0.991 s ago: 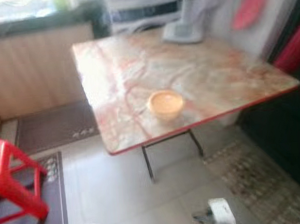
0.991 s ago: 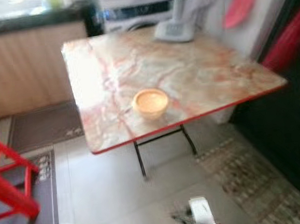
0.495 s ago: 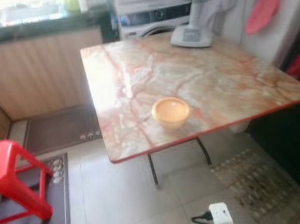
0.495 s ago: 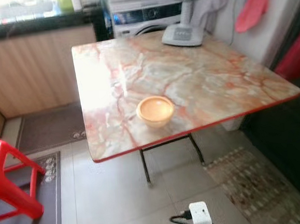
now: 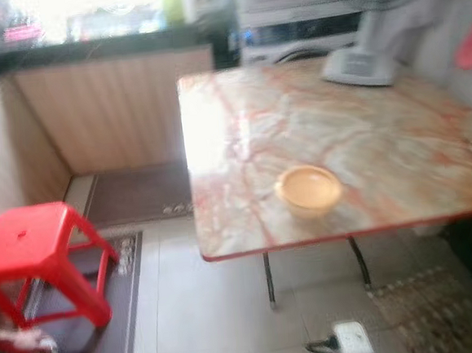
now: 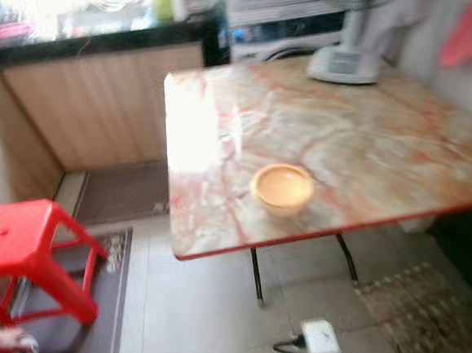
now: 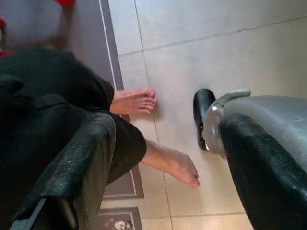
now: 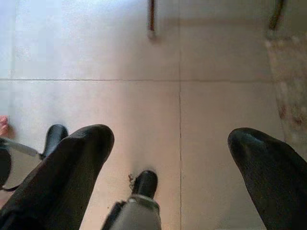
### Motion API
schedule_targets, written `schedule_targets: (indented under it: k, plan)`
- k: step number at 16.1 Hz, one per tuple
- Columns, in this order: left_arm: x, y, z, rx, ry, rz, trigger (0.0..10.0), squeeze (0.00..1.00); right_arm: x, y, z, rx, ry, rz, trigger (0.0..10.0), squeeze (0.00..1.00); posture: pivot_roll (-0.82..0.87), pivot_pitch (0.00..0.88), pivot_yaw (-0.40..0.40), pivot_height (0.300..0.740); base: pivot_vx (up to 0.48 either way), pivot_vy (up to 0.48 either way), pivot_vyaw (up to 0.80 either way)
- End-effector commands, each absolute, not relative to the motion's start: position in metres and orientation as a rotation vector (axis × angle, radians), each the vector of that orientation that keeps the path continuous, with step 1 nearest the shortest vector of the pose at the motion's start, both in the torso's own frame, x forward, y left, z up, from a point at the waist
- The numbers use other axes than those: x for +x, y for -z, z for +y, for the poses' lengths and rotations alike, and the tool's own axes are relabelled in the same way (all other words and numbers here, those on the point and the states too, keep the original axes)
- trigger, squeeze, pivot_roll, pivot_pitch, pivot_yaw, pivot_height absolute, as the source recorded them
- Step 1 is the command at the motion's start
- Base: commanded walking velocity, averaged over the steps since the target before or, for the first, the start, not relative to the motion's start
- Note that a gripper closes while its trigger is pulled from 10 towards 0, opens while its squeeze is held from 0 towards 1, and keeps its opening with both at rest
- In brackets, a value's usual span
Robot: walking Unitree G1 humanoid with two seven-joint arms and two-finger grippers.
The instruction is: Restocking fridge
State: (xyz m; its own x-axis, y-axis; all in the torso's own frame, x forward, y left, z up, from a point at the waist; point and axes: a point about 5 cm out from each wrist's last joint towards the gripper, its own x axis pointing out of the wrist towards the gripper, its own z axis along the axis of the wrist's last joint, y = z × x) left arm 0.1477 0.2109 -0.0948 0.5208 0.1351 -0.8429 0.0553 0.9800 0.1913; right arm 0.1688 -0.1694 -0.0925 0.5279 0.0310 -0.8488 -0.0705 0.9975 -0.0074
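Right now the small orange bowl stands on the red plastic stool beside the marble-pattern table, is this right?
Not quite. The small orange bowl stands on the marble-pattern table, near its front edge; the red plastic stool is on the floor beside the table. The left eye view shows it.

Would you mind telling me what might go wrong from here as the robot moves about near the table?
A person's bare feet are close beside the robot's foot, so a step might land on them. The white pieces on the robot's own grippers have cables, a likely snag. The red stool stands to the left, and a turn that way might knock it.
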Motion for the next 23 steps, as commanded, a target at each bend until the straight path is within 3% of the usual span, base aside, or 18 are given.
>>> schedule_targets:
  k: [1,9,17,20,23]
  plan:
    - [0.146,0.096,0.210,0.213,-0.039,1.033,10.0,0.00,0.168,0.093,-0.172,-0.047,-0.055,1.017,10.0,0.00,0.06,0.000,-0.015,0.740,0.259,0.000,0.00]
    - [0.147,0.096,0.208,0.217,-0.035,1.025,10.0,0.00,0.167,0.093,-0.173,-0.046,-0.058,1.021,10.0,0.00,0.06,0.000,-0.017,0.740,0.262,0.000,0.00]
    - [0.152,0.092,0.210,0.251,-0.059,0.974,10.0,0.00,0.170,0.092,-0.170,-0.048,-0.072,1.015,10.0,0.00,0.06,0.000,-0.015,0.740,0.000,0.000,0.00]
    - [0.159,0.085,0.224,0.210,-0.188,0.890,10.0,0.00,0.169,0.092,-0.172,-0.050,-0.073,1.017,10.0,0.00,0.06,0.000,-0.012,0.740,0.000,0.000,0.00]
    - [0.167,0.067,0.238,0.244,-0.279,0.659,10.0,0.00,0.167,0.093,-0.172,-0.050,-0.072,1.019,10.0,0.00,0.06,0.000,-0.005,0.740,0.000,0.000,0.00]
